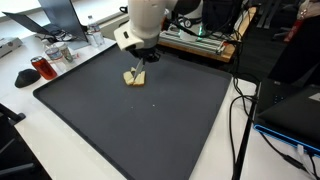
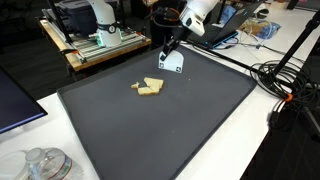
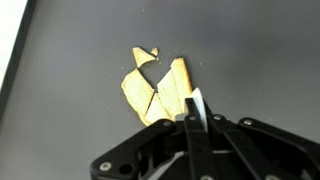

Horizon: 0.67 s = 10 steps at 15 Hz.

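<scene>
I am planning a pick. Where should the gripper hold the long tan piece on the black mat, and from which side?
Probably across its narrow width, coming straight down: the long tan piece lies flat on the black mat. Choose the end farther from the shut gripper; another tan piece touches the nearer end.

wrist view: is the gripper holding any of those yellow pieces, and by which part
None of them is held. The fingers are shut on a thin white scraper, tips well above the yellow pieces on the dark mat.
</scene>
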{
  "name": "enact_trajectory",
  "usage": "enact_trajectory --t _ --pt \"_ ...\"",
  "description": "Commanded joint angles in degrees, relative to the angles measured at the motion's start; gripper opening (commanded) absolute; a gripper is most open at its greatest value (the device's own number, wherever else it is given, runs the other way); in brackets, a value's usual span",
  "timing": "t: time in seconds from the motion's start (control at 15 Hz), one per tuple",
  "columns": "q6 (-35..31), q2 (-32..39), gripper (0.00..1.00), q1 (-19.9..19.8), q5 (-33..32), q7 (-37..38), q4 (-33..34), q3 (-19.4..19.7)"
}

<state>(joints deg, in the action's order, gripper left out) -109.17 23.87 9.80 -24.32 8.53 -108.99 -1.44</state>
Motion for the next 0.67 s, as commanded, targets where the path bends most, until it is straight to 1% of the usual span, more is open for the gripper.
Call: enact_trajectory --t 0.0,0.33,0.6 --pt "-0.56 -3.21 0.01 -4.48 6.82 -4.79 0.66 -0.17" --pt "-0.43 -5.22 0.01 -10.54 15.83 -10.85 2.09 0.98" --pt "-0.75 -5.95 0.01 -14.50 21.53 -14.60 2.60 2.33"
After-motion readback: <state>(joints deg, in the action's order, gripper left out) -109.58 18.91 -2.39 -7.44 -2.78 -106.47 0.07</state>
